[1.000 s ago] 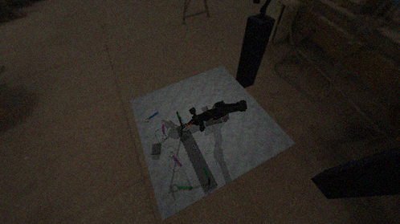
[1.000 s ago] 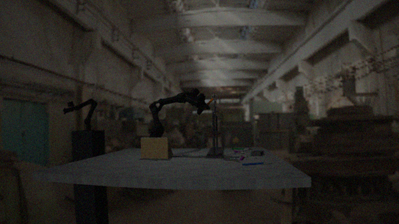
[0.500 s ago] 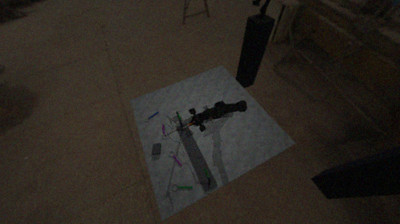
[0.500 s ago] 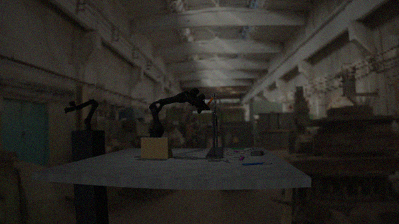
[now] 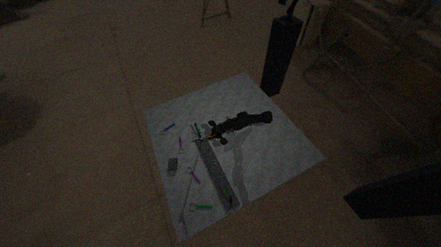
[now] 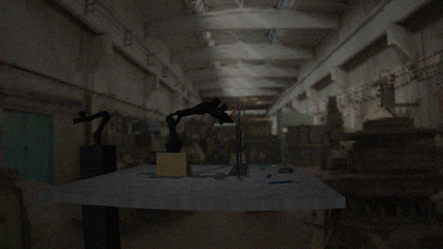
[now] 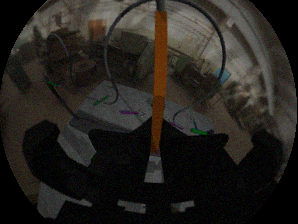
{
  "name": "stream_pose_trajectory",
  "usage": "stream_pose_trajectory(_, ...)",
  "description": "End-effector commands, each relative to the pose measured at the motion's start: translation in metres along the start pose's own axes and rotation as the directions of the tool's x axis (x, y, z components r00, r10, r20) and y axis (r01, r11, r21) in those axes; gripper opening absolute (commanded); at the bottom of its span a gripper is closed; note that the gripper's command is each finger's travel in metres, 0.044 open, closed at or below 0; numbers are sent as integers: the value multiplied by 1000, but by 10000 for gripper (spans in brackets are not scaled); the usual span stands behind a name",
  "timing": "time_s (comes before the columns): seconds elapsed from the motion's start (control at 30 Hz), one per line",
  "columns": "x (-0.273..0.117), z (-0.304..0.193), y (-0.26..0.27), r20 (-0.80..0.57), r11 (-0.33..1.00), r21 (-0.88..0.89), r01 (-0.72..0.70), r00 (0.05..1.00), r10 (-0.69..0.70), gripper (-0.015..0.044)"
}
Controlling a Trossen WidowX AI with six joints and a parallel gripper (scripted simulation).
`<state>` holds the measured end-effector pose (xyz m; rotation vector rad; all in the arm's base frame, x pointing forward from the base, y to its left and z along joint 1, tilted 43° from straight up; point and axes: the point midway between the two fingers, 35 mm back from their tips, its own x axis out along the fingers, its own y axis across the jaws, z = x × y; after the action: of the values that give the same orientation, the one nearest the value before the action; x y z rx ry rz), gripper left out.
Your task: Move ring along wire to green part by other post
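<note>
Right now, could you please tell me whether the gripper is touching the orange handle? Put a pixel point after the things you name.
Touching. The wrist view shows it: the lower end of the orange handle [image 5: 210, 137] [image 6: 233, 111] [image 7: 159, 75] is clamped between the fingers of the gripper [image 5: 215, 136] [image 6: 230, 120] [image 7: 156, 119].

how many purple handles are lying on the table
2. One purple handle lies between the blue handle and the grey block; the other purple handle lies between that block and the green handle.

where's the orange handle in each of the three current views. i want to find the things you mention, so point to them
top: the orange handle [image 5: 210, 137] [image 6: 234, 112] [image 7: 160, 60] is just above centre, left of the arm
exterior: right of centre, at the fingers' tip
wrist: upright, upper middle
shared landmark: the pale table [image 5: 271, 155] [image 6: 204, 198] [image 7: 127, 95]
</note>
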<state>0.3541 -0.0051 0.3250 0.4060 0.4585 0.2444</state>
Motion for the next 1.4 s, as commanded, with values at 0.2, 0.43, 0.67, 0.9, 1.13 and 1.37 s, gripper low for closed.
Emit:
stream_pose_trajectory(0.2, 0, 0, 4, 21, 991, 119, -67, 998, 65, -150)
stream_pose_trajectory(0.43, 0, 1, 8, 38, 974, 196, -112, 994, 107, -150)
stream_pose_trajectory(0.67, 1, 2, 11, 59, 949, 272, -157, 987, 147, -150)
stream_pose_trajectory(0.9, 0, 3, 14, 82, 917, 344, -202, 979, 185, -150)
stream_pose_trajectory(1.13, 0, 4, 17, 109, 877, 414, -246, 969, 220, -150)
stream_pose_trajectory(1.37, 0, 5, 20, 138, 829, 479, -288, 958, 253, -150)
